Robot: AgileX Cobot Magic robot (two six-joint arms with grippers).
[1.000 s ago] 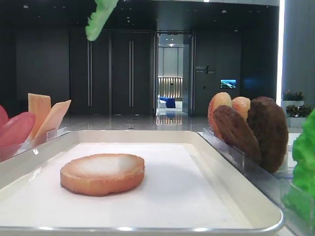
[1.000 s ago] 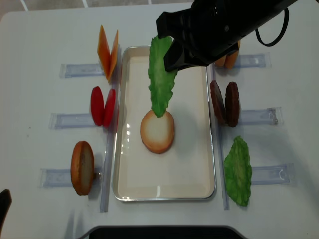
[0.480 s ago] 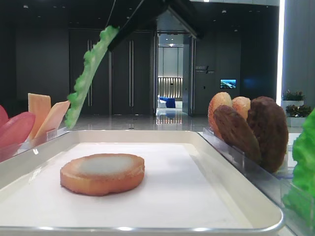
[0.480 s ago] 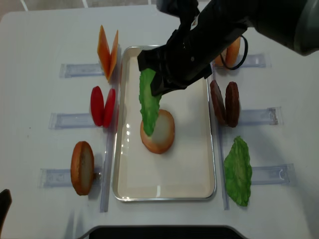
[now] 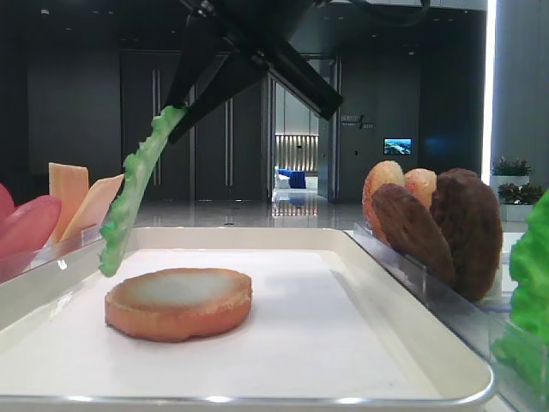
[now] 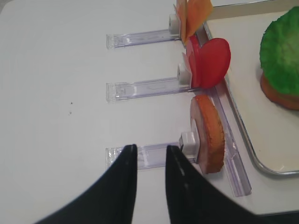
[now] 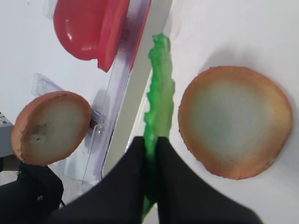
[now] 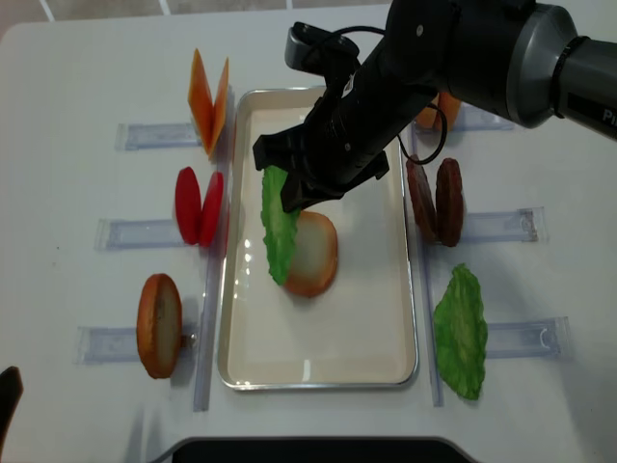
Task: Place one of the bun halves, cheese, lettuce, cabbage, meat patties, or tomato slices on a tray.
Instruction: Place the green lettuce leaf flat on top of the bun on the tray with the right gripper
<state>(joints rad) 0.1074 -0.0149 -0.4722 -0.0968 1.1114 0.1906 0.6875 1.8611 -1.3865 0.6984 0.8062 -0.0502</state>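
My right gripper (image 7: 149,142) is shut on a frilly green lettuce (image 8: 278,227) leaf, held edge-on and hanging down over the white tray (image 8: 318,371). The lettuce tip (image 5: 111,257) hangs just above the left edge of a bun half (image 5: 178,302) that lies flat on the tray floor. In the right wrist view the lettuce (image 7: 160,102) runs between the bun half (image 7: 233,128) and the tray's left rim. My left gripper (image 6: 150,148) hovers over the bare table left of the tray, partly open and holding nothing.
Clear holders flank the tray. On the left stand cheese (image 8: 209,96), tomato slices (image 8: 199,205) and a bun half on edge (image 8: 159,323). On the right are more bun halves (image 8: 439,111), meat patties (image 8: 436,201) and a second lettuce leaf (image 8: 461,333).
The right gripper has come down and to the left with the lettuce. The leaf's tip now hangs at the bun's left edge. The left gripper has not moved.
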